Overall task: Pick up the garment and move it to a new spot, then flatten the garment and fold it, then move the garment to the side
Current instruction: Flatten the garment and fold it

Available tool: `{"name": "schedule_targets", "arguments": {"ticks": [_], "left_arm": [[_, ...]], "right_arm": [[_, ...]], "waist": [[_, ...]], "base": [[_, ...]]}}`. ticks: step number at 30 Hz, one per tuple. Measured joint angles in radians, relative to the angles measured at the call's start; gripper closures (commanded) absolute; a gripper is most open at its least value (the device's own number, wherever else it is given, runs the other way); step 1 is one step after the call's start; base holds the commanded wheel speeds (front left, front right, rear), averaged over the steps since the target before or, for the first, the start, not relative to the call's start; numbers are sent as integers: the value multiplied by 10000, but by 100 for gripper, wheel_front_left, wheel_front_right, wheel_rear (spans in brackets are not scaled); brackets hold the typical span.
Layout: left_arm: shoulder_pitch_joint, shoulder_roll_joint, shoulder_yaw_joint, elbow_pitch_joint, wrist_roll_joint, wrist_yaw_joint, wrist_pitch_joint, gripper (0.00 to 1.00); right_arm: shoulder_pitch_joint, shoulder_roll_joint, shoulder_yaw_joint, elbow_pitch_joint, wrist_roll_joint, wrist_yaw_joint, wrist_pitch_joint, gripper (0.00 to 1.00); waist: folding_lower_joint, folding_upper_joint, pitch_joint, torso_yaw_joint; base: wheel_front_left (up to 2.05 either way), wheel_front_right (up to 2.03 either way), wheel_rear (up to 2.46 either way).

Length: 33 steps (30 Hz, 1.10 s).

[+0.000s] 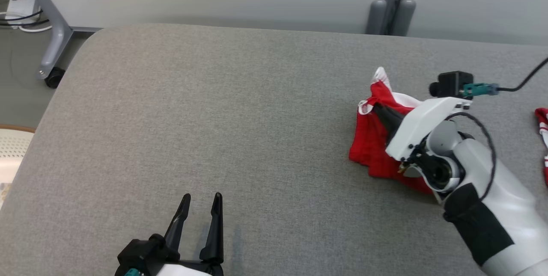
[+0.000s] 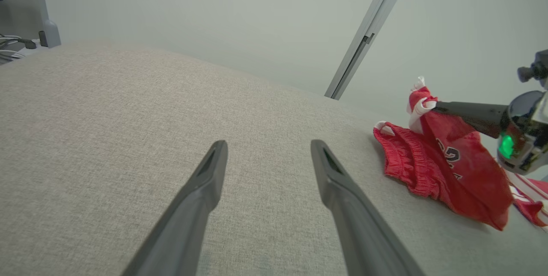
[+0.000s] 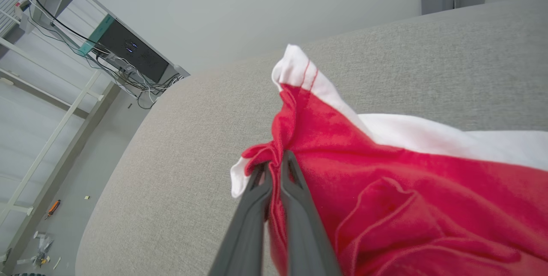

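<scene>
Grey upholstered worktop (image 1: 214,96): the right hand (image 1: 380,108), reaching in from the right edge, pinches the corner of a red, white-trimmed garment (image 1: 369,141) there; the left hand (image 1: 202,201) hovers, spread wide, empty. The left wrist view reveals black numerals (image 2: 450,156).

Garment (image 1: 371,141): red fabric with white trim and a dark printed numeral, crumpled in a heap on the right part of the counter (image 1: 214,117). One white-edged corner is drawn up into a peak, pinched between the closed right fingers (image 3: 299,220). The remainder rests on the counter.
</scene>
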Motion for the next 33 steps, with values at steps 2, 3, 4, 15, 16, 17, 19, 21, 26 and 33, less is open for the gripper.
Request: {"name": "schedule_targets", "arguments": {"ticks": [2,3,4,15,16,17,19,21,26,33], "left_arm": [[-72,-25,12,69,42,-40,2,0],[-109,-36,29,92,48,-42,0,0],[-117,-46,52,109,50,-42,0,0],[410,-130,564,211,42,-40,2,0],[490,-128,654,155,42,-36,2,0],[520,-127,721,94,44,-12,2,0],[489,-128,759,-69,65,-4,-19,0],[365,-157,596,-81,173,-96,-19,0],[-235,-192,453,-46,217,-217,-15,0],[-471,-224,408,176,217,-259,-15,0]], "right_arm": [[-48,364,-140,267,-445,0,-98,100],[-75,502,-236,385,-656,0,-155,100],[-109,625,-345,522,-867,0,-263,100],[1271,339,-1471,-1785,-2577,2,-1360,0],[1626,40,-1749,-2389,-2752,2,-1415,0],[1928,-313,-2182,-2892,-3010,4,-1486,0],[2449,-922,-3156,-3726,-3511,0,-1511,100],[2954,-1346,-3883,-4050,-4330,-2,-1360,100],[3308,-1127,-4585,-4318,-5425,-2,-1160,100],[3005,-545,-3613,-3522,-5591,2,-1045,100]], "waist": [[0,0,-5,109],[0,0,-4,155],[0,0,-1,192],[0,0,-324,-179],[0,0,-344,-266],[0,0,-333,-351],[0,0,-190,-479],[0,0,48,-543],[0,0,750,-498],[0,0,1264,-112]], "base": [[0,0,0],[0,0,0],[0,0,0],[0,0,0],[0,0,0],[0,0,0],[0,0,0],[0,0,0],[0,0,0],[0,0,0]]}}
